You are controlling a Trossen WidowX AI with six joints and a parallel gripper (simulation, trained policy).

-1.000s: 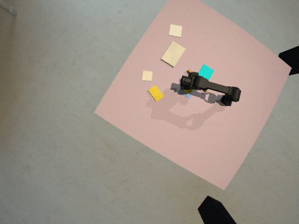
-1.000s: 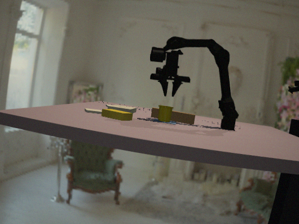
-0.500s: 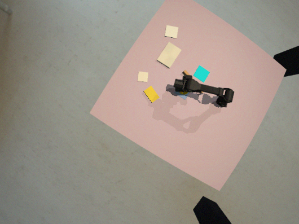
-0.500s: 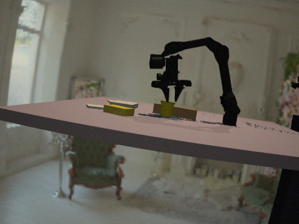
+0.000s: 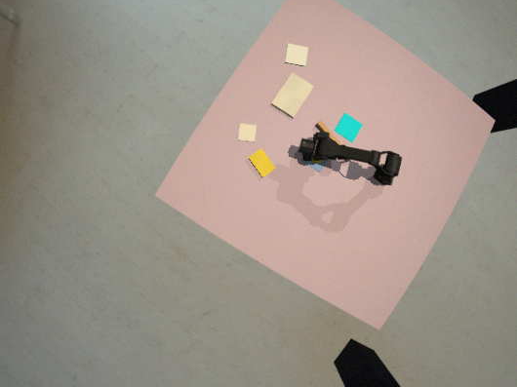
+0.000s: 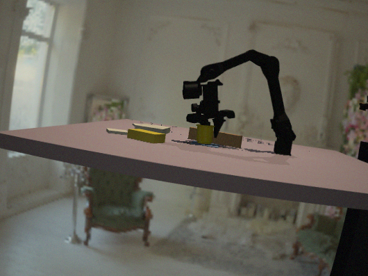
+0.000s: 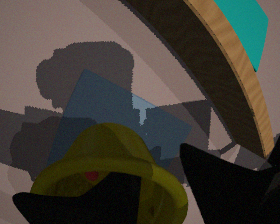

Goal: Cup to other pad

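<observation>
The olive-yellow cup [image 6: 205,135] [image 7: 107,165] stands upright on the blue pad [image 5: 318,167] [image 7: 100,107]. A red marble [image 7: 91,175] shows inside it; the finger hides much of the inside. My gripper [image 6: 211,131] [image 7: 160,151] is low at the cup with its fingers apart. One finger reaches inside the rim and the other is outside, beside the wall, with a gap showing in the wrist view. The teal pad [image 5: 348,128] [image 7: 247,25] lies beyond the wooden wall and bears nothing.
A wooden wall [image 5: 328,132] [image 6: 230,140] [image 7: 230,55] stands between the two pads. A yellow block [image 5: 262,163] [image 6: 146,136] lies to the left of the cup. A large cream block [image 5: 293,96] and two small cream pieces [image 5: 297,55] [image 5: 247,133] lie farther off.
</observation>
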